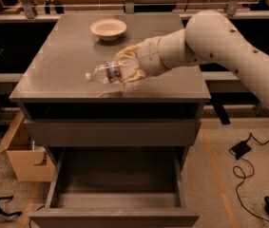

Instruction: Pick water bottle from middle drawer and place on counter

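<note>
Our gripper (129, 65) clamps its fingers on the water bottle (106, 72), sideways over the counter (58, 65) centre; the middle drawer (115, 217) hangs open.

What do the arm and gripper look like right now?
The arm is cream-white, built of thick rounded segments with small dark dots on its shell. The gripper, over the counter, has pale tan jaws behind a white wrist collar.

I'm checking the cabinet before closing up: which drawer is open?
The middle drawer, lowest in view, pulled out; the drawer front above it is shut. The gripper holds the water bottle over the counter.
</note>
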